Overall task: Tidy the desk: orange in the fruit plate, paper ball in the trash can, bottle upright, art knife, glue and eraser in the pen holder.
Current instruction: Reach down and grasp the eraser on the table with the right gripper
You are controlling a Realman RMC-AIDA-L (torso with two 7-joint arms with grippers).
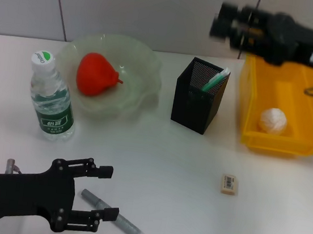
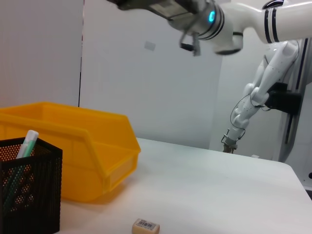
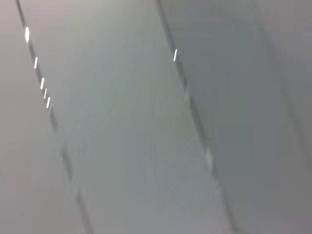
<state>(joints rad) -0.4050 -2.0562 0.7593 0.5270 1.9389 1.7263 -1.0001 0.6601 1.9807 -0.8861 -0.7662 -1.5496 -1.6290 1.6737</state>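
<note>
The orange [image 1: 96, 73], red-orange with a small stem nub pointing right, lies in the plate [image 1: 146, 64], a pale-green translucent bowl with a wavy rim. Just left of the plate the bottle [image 1: 51, 97] stands upright, cap on, green label facing forward. The holder [image 1: 199, 95], a black mesh cup, sits at mid-desk with a green-and-white stick poking from its top. Right of it the yellow bin [image 1: 255, 100] has the crumpled white paper ball [image 1: 273, 120] resting on its floor. The eraser [image 1: 229, 184], a small cream block with a printed wrapper, lies alone on open white desk [image 1: 163, 158], well apart from holder and bin, with free room on every side. Near the front edge a grey knife [image 1: 115, 218] lies slanted. The left gripper [image 1: 106, 193] hovers low over its upper end, fingers spread, one crossing over the knife, not pinching it. The right gripper [image 1: 222, 20] is high above the bin's back corner; I cannot tell how its fingers stand.
</note>
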